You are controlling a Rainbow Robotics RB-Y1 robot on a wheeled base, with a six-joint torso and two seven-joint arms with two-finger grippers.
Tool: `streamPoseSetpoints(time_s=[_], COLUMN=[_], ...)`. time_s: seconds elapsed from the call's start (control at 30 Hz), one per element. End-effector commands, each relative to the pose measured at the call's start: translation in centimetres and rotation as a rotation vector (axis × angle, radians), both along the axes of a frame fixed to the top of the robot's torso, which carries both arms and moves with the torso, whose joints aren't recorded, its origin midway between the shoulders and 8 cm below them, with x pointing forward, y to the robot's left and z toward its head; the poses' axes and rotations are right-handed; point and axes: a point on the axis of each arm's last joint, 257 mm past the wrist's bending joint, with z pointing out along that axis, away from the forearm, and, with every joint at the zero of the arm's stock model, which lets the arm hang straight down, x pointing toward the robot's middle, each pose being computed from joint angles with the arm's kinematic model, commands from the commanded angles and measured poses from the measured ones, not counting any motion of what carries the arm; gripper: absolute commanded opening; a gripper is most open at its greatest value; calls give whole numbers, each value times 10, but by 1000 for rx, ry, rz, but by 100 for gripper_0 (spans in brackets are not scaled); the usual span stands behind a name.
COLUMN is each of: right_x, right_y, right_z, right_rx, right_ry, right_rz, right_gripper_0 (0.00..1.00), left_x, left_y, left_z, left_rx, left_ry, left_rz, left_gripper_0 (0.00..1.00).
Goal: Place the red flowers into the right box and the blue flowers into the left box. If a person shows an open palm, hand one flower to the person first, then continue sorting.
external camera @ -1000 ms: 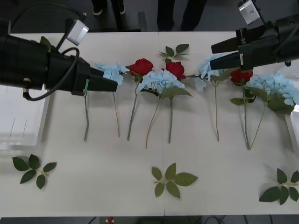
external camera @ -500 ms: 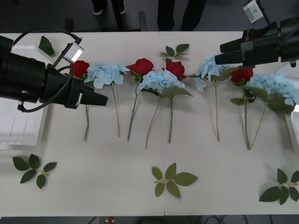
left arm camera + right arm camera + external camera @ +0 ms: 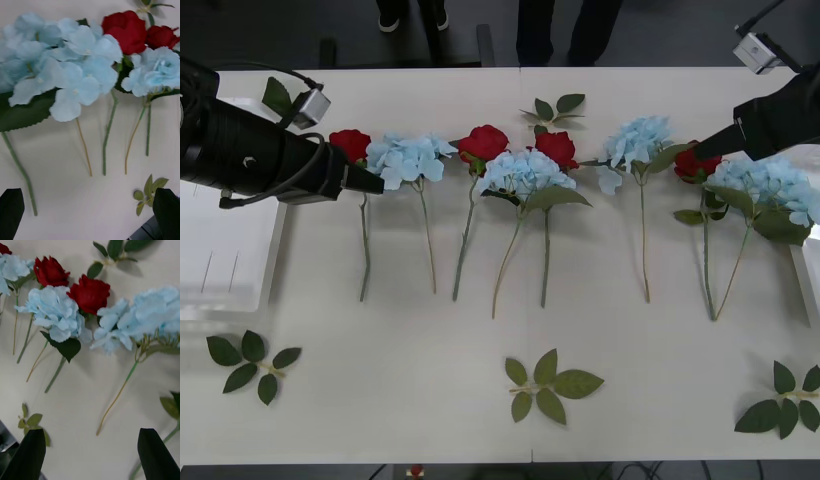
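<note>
Red flowers and blue flowers lie in a row across the table, heads toward the far side: red roses (image 3: 350, 145), (image 3: 483, 143), (image 3: 557, 148), (image 3: 693, 163) and blue heads (image 3: 408, 158), (image 3: 525, 172), (image 3: 638, 140), (image 3: 770, 185). My left gripper (image 3: 370, 181) hovers beside the leftmost rose's stem, open and empty (image 3: 90, 213), facing a blue head (image 3: 63, 63). My right gripper (image 3: 715, 143) hangs at the far right above the rightmost rose, open and empty (image 3: 90, 457). The left box (image 3: 220, 290) lies at the left edge. A sliver of the right box (image 3: 810, 285) shows at the right edge.
Flowerless leaf sprigs lie at the near left (image 3: 250, 362), near middle (image 3: 548, 386), near right (image 3: 783, 403) and far middle (image 3: 555, 108). Bare table runs between the stem ends and the near sprigs.
My left arm has drawn back to the left, uncovering the leftmost red rose and blue head. My right arm has pulled away to the right, off the blue flower.
</note>
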Motion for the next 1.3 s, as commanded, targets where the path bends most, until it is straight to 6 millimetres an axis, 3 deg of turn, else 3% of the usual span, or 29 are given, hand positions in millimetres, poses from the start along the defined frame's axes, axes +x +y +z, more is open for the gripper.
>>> streamPoseSetpoints(time_s=[0.03, 0.13, 0.23, 0.37, 0.57, 0.7, 0.83, 1.03, 1.17, 1.3], right_x=[-10, -16, -24, -32, -42, -42, -42, -33, -21, -15], right_y=[-10, -16, -8, -3, -10, -15, -20, -51, -95, -138], right_z=[10, 5, -5, -38, -80, -95, -101, -102, -108, -110], right_rx=[-28, -149, -170, -170, -166, -145, -101, -108, -130, -178], right_ry=[56, 38, 48, 56, 99, 103, 129, 92, 47, 1], right_rz=[-117, -205, -312, -482, -661, -768, -864, -996, -1108, -1185], right_gripper_0=[71, 71, 71, 71, 72, 72, 71, 71, 71, 71], left_x=[17, 19, 21, 35, 59, 71, 75, 78, 79, 80], left_y=[26, 27, 27, 16, -6, -3, 15, 41, 65, 77], left_z=[30, 27, 15, -6, -29, -44, -53, -48, -45, -50], left_rx=[22, 26, 70, 140, 160, 196, 279, 306, 334, 349], left_ry=[1, 57, 81, 85, 97, 74, 32, 21, 13, 19], left_rz=[140, 231, 270, 321, 391, 453, 470, 505, 536, 558], left_gripper_0=[100, 100, 100, 100, 100, 100, 100, 100, 100, 100])
